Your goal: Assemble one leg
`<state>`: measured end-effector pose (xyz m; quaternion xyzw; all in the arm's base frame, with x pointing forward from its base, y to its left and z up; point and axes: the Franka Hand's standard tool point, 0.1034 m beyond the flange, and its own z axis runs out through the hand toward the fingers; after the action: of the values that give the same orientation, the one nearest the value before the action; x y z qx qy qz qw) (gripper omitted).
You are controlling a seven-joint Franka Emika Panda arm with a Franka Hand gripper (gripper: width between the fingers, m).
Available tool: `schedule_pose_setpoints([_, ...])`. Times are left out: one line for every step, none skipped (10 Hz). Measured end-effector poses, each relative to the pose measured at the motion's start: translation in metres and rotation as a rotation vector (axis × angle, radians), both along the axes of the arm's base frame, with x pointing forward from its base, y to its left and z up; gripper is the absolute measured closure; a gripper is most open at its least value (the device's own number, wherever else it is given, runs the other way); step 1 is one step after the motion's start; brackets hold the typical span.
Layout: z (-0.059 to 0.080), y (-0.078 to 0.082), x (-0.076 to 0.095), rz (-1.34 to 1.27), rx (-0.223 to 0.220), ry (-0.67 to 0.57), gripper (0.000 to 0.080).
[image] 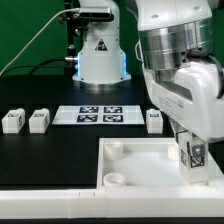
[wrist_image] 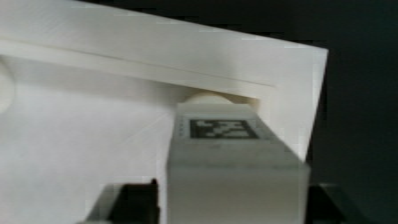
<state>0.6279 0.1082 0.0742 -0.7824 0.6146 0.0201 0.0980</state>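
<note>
A white tabletop (image: 150, 160) with raised rim lies at 5 o'clock on the black table (image: 50, 150); round sockets show at its near and far left corners; the gripper (image: 191, 158) stands over its right part at 4 o'clock, clamped on a tagged leg (image: 195, 155); the marker board (image: 99, 114) lies at centre; two legs (image: 12, 121) (image: 39, 120) sit at 9 o'clock; another (image: 155, 121) sits at 3 o'clock, just right of the board; the arm's base (image: 98, 50) stands at 12 o'clock.

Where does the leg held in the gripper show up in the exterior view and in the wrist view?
Exterior view: the leg hangs in the gripper over the tabletop's corner on the exterior view's right.
Wrist view: the leg fills the middle, its tag facing the camera, over the same white tabletop.
Shared landmark: the leg's black-and-white tag.
</note>
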Motion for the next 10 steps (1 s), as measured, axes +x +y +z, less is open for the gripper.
schedule_pose_setpoints([0.0, 0.001, 0.0, -0.003, 0.001, 0.001, 0.029])
schedule_pose_setpoints([0.0, 0.001, 0.0, 0.017, -0.001, -0.005, 0.018])
schedule_pose_setpoints([-0.002, -0.004, 0.003, 0.272, -0.039, -0.096, 0.0159])
schedule_pose_setpoints([-0.004, -0.002, 0.001, 0.49, -0.068, -0.144, 0.0159])
schedule_pose_setpoints([-0.004, 0.008, 0.0, 0.69, -0.086, -0.178, 0.0151])
schedule_pose_setpoints([-0.003, 0.014, -0.001, 0.897, -0.106, -0.214, 0.0151])
schedule_pose_setpoints([-0.004, 0.011, -0.001, 0.989, -0.118, -0.229, 0.0151])
schedule_pose_setpoints([-0.004, 0.009, -0.001, 1.148, -0.143, -0.253, 0.0151])
schedule_pose_setpoints([-0.004, 0.007, 0.0, 1.37, -0.176, -0.283, 0.0151])
schedule_pose_setpoints([-0.004, 0.007, 0.0, 1.355, -0.173, -0.281, 0.0278])
